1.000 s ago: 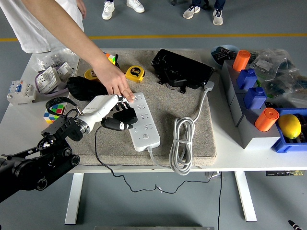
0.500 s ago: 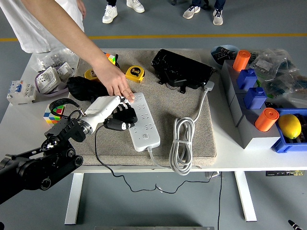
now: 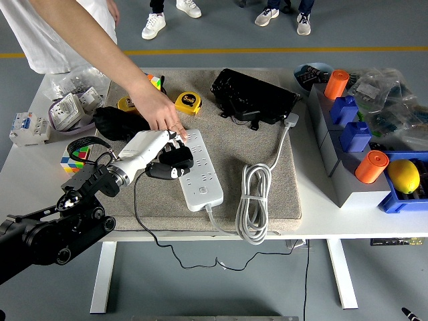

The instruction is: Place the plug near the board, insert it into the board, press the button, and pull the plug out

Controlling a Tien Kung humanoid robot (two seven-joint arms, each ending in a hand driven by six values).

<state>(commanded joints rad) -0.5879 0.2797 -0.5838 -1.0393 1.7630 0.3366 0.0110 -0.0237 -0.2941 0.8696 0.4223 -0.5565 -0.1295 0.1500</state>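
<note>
item: my left hand (image 3: 162, 155) clenched round the black plug (image 3: 167, 171) at the white board (image 3: 200, 170), which a person's hand (image 3: 159, 114) steadies; insertion step, needing prongs aligned over sockets.

White power strip (image 3: 199, 170), long and flat, lying lengthwise on the grey mat, several rows of sockets facing up, white cable leaving its near end. Black plug (image 3: 168, 170) (dark cord trailing down off the table's near edge) held in my left hand at the strip's left edge, not inserted.
</note>
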